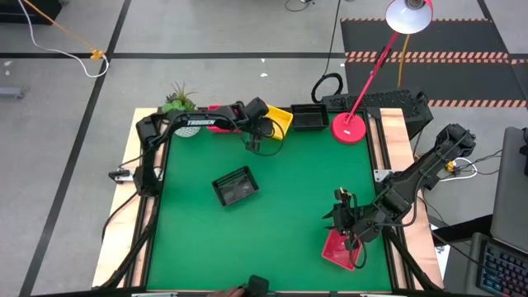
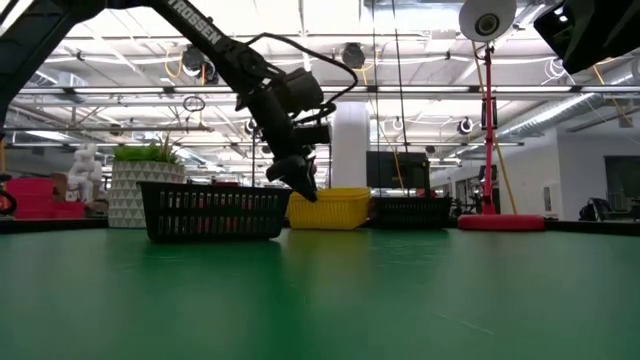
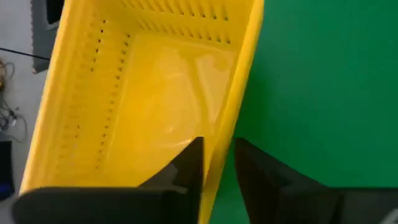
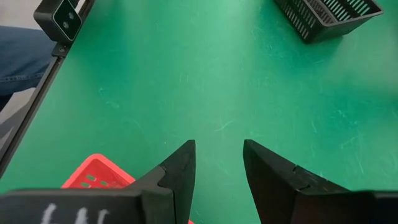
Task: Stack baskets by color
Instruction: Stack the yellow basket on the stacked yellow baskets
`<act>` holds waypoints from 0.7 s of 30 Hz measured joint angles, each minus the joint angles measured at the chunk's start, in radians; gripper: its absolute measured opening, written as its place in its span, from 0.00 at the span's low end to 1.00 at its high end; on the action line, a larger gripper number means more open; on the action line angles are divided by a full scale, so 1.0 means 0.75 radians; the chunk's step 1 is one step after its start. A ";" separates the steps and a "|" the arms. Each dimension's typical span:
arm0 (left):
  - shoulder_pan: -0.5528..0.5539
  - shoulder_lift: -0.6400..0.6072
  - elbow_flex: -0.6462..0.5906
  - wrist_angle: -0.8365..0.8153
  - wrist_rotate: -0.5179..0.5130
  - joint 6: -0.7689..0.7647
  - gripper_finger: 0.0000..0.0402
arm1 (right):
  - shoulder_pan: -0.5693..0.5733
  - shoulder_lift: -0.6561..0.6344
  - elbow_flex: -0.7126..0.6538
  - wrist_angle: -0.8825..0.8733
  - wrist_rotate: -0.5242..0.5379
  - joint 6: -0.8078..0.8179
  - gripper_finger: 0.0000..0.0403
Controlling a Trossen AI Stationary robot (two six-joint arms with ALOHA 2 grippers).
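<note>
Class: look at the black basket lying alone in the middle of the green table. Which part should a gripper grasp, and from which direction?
Grip one long side wall of the black basket, coming straight down from above, one finger inside, one outside. It sits open side up and skewed on the table, with thin upright walls and free mat all around.
</note>
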 joint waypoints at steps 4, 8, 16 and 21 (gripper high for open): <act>-0.002 -0.009 0.000 -0.018 -0.020 -0.064 0.09 | 0.000 0.000 0.000 0.000 0.000 -0.002 0.32; -0.001 -0.009 0.000 -0.038 -0.025 -0.084 0.03 | 0.000 0.000 0.000 0.000 0.000 -0.001 0.32; 0.000 -0.009 0.000 0.033 -0.056 -0.078 0.17 | 0.000 0.000 0.000 0.000 0.000 -0.001 0.32; 0.015 -0.009 0.000 0.049 -0.083 -0.088 0.21 | 0.000 0.000 0.000 0.000 0.000 -0.001 0.32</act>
